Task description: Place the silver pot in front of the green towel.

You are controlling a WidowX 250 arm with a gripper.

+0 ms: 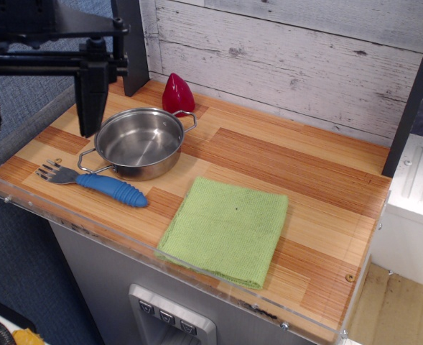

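The silver pot [139, 144] stands upright on the wooden counter at the left, empty, with one wire loop handle toward the back right and one toward the front left. The green towel [225, 230] lies flat at the front middle of the counter, to the right of and nearer than the pot. My gripper [41, 118] is black and hangs at the upper left, above and to the left of the pot. Its jaws are wide apart and hold nothing. One finger [93, 100] is close by the pot's left rim, and the other is at the frame's left edge.
A fork with a blue handle [110, 188] lies just in front of the pot. A red cone-shaped object [177, 93] stands behind the pot near the plank wall. A clear acrylic rim [89, 226] runs along the counter's front edge. A black post [412, 100] stands at the right.
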